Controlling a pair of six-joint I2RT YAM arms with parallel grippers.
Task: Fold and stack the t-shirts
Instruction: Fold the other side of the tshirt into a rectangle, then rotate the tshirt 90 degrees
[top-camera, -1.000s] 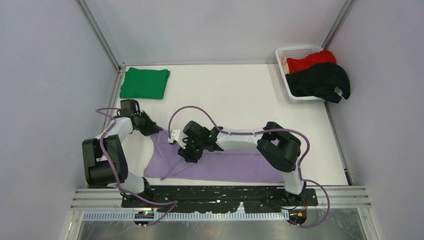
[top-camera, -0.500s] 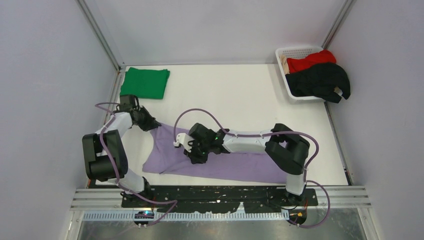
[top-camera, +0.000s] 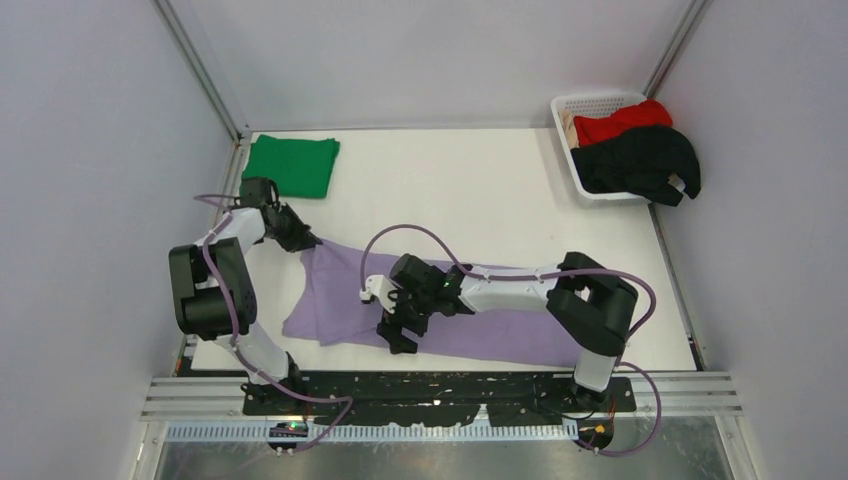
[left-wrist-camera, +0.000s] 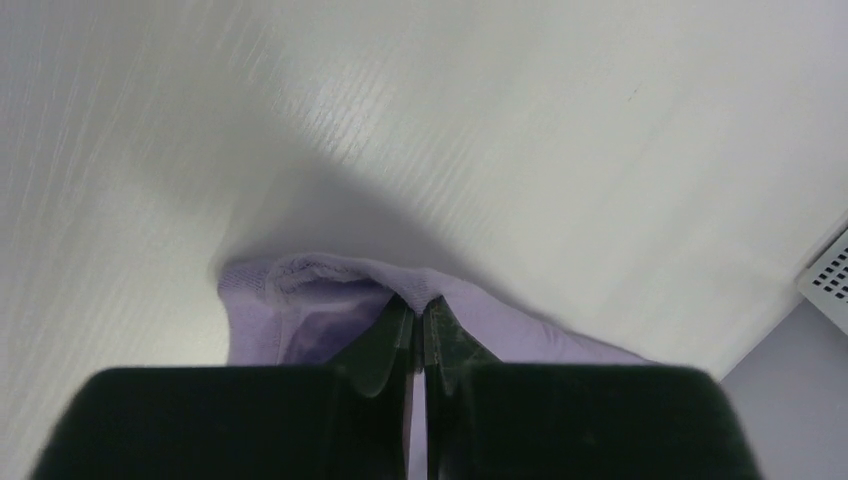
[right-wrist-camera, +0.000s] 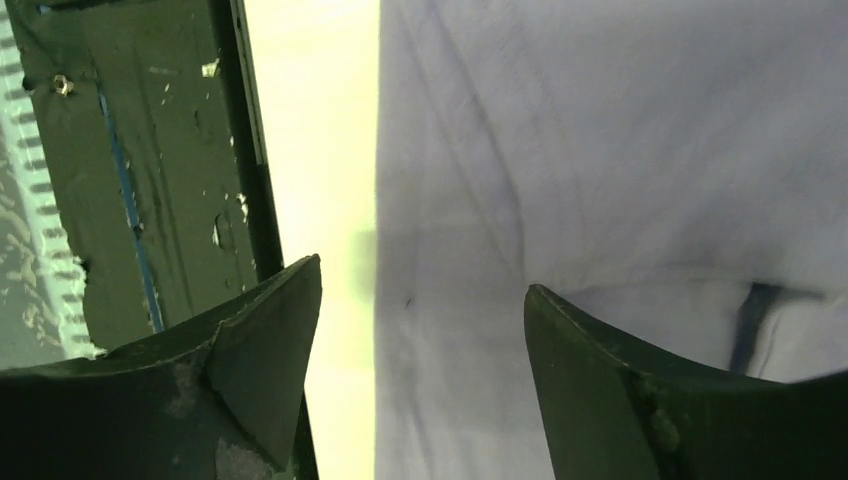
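A lavender t-shirt (top-camera: 335, 295) lies spread on the near part of the white desk (top-camera: 470, 190), stretching from near the left arm (top-camera: 235, 245) across to the base of the right arm (top-camera: 510, 290). Its cloth is mostly flat, with a few soft creases. Its far left corner is drawn out to a point towards the left edge of the desk.

The left jaws are pressed together on that corner. The left wrist view shows a hemmed fold of lavender fabric pinched between the two dark tips, just above the desk surface.

The right arm reaches leftward, low over the middle of the shirt. The right jaws are spread wide and hold nothing. In the right wrist view they hang over the shirt's near edge, one tip above the bare strip of desk beside the black base plate (right-wrist-camera: 130, 170) and the other above the fabric.

A green t-shirt (top-camera: 292, 165) lies folded flat at the far left corner of the desk, well apart from the lavender one. At the far right corner stands a white lattice basket (top-camera: 575, 105). It holds a red t-shirt (top-camera: 625, 122) and a black t-shirt (top-camera: 640, 162), both crumpled. The black one hangs over the basket's near right rim.
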